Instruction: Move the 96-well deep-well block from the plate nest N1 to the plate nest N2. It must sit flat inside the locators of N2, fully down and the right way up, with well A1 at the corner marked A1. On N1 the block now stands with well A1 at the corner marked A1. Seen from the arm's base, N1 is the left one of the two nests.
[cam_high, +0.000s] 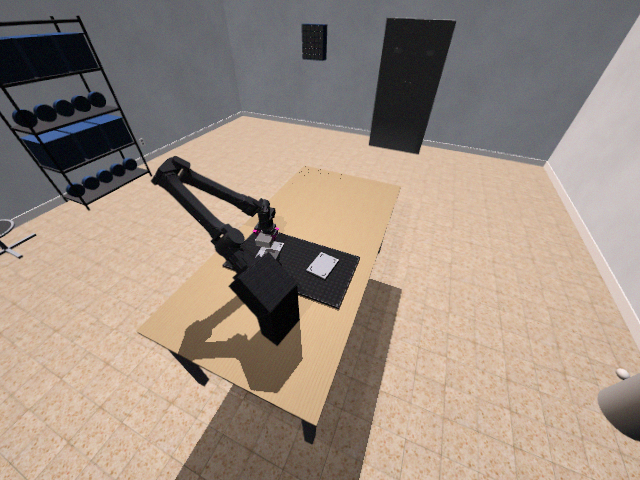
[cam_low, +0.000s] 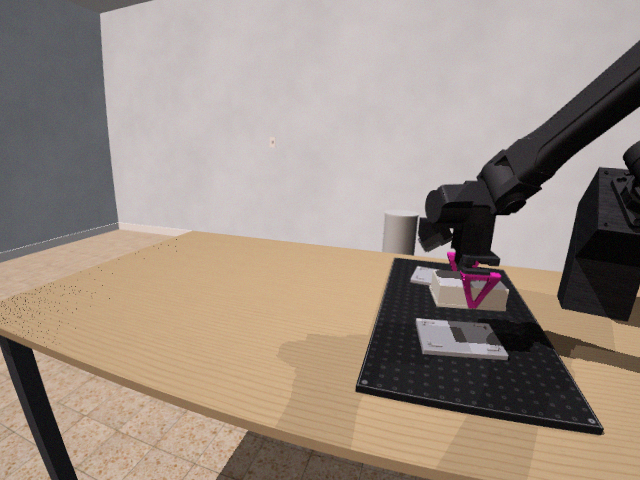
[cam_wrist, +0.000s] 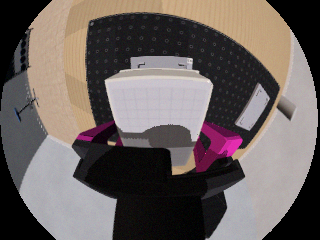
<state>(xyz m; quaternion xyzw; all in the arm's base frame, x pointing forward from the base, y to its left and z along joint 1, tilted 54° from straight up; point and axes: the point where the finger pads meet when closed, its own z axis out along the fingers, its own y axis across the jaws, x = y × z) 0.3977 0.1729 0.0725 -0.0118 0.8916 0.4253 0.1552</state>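
The white deep-well block (cam_low: 463, 294) hangs level a little above the black breadboard, clear of both nests. My gripper (cam_low: 473, 289), with magenta fingers, is shut on the block's sides from above. The block also shows in the overview (cam_high: 264, 238) and fills the middle of the wrist view (cam_wrist: 159, 103), right way up. Nest N1 (cam_low: 460, 338) is a bare grey plate just below and nearer the side camera, with the block's shadow on it. Its edge peeks out past the block in the wrist view (cam_wrist: 162, 63). Nest N2 (cam_low: 423, 274) lies bare beyond, also in the overview (cam_high: 322, 264) and the wrist view (cam_wrist: 254, 107).
The black breadboard (cam_low: 475, 351) carries both nests on the wooden table. A tall black box (cam_low: 599, 248) stands at the arm's base, beside the board. A shelf rack (cam_high: 67, 108) stands far off by the wall.
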